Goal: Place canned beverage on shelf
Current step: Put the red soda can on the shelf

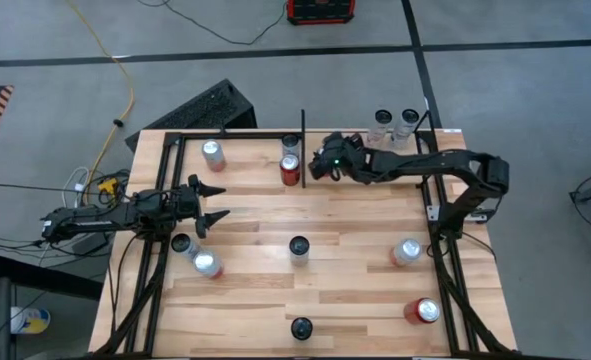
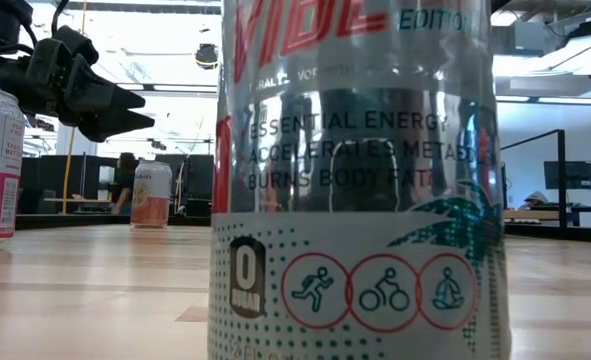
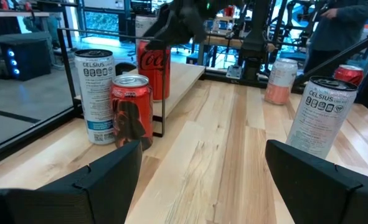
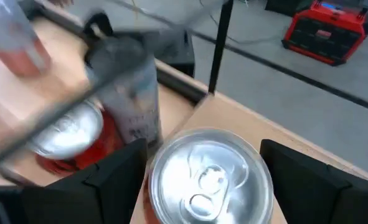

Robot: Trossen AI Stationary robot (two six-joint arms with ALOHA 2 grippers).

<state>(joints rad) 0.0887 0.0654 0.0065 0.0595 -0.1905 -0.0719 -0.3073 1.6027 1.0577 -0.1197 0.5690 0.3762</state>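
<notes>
Right gripper upper centre, fingers apart straddling can beside divider bar, likely positioning on shelf. Left gripper waits mid-left, fingers apart, empty.

Grey concrete floor with dark seams — red case, yellow cable.

In the low view a big can fills the middle, so I cannot see the worktop behind it; its top and bottom are cut off. In the right wrist view the two cans past the silver can top are blurred, and I cannot read them.
</notes>
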